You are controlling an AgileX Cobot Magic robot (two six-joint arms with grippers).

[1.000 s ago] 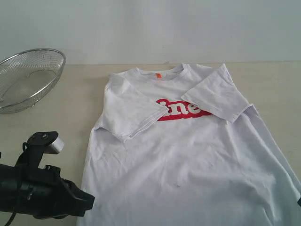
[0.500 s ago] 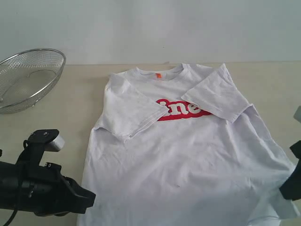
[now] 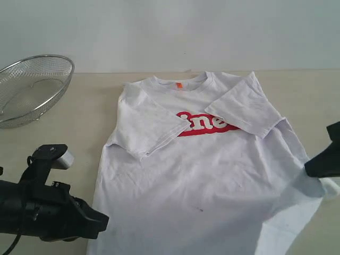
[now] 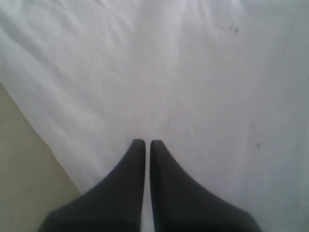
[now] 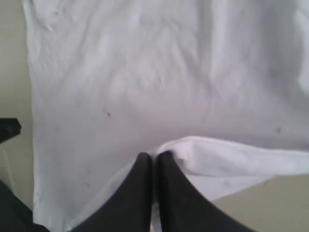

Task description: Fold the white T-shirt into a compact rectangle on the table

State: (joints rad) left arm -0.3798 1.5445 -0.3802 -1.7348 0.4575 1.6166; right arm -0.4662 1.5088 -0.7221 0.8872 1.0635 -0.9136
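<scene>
Between the closed fingertips of the right gripper (image 5: 154,155), the bottom hem of the soft white cotton short-sleeved T-shirt (image 3: 202,170) is pinched and held raised, presumably for carrying over toward the red chest lettering (image 3: 206,124). On the lettering's other side, the left gripper (image 4: 147,141) is set with fingertips together by a side edge, though whether cloth is caught cannot be told. The shirt is spread on the pale beige matte tabletop (image 3: 79,122).

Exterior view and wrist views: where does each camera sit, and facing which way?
Exterior: off the arms, at the hem end, facing the collar across the white T-shirt; left gripper and right gripper both show.
Left wrist: on the left arm, looking down past its shut gripper onto shirt cloth.
Right wrist: same, gripper pinching the lifted hem.
Shared: all three show the shirt.
</scene>
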